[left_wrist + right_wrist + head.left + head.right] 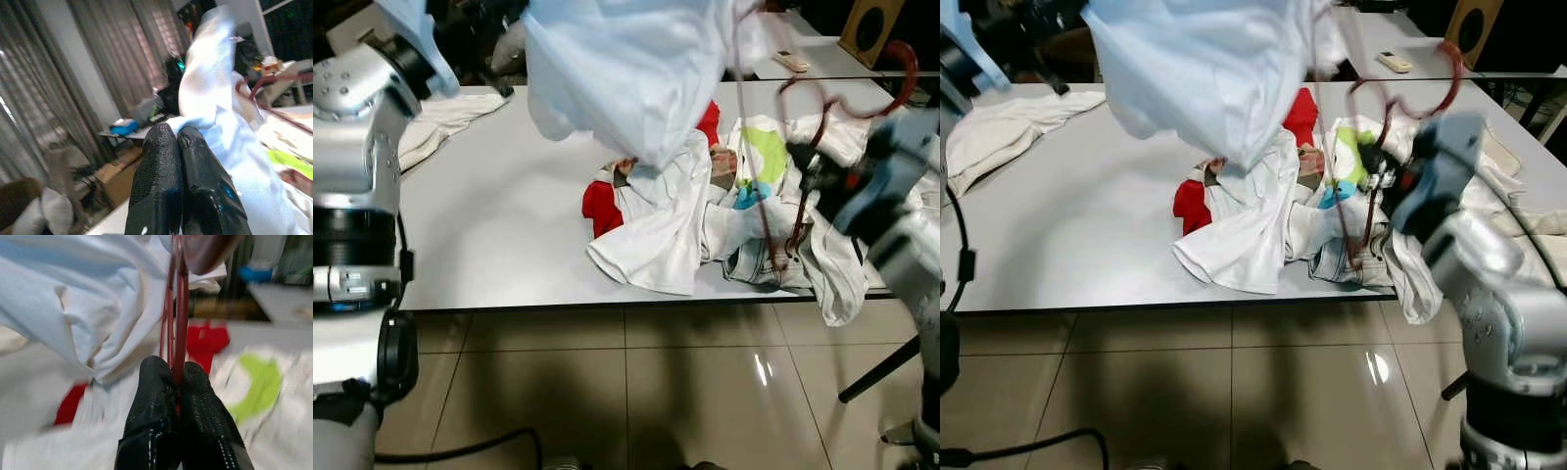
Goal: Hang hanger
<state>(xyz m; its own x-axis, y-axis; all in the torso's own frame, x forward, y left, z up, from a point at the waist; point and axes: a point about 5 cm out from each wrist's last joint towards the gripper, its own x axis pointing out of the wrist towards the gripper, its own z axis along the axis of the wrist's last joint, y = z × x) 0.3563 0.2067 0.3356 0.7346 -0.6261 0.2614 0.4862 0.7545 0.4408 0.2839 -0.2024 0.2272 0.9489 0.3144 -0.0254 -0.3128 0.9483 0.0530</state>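
The hanger (pixel 1371 147) is dark red, made of thin wire-like bars, and is held in the air above the right half of the tabletop (pixel 1087 215). Its curved upper part rises toward the far edge of the tabletop; its long bars run down in front of the clothes pile (pixel 1273 211). The right gripper (pixel 178 382) holds the hanger: its two black fingers (pixel 151 401) are pressed together around the red bars. The right arm (pixel 1489 284) reaches in from the right side, over the pile.

A pale blue-white shirt (pixel 626 69) hangs in the air above the middle of the tabletop, beside the hanger. The left gripper (pixel 178 142) is raised with its fingers (pixel 159 166) pressed together, pinching a fold of the shirt.

The pile consists of white, red and green-printed garments, with some cloth draping over the near edge. A cream cloth (pixel 999 122) lies at the far left of the tabletop. The floor (pixel 636 392) is tiled.
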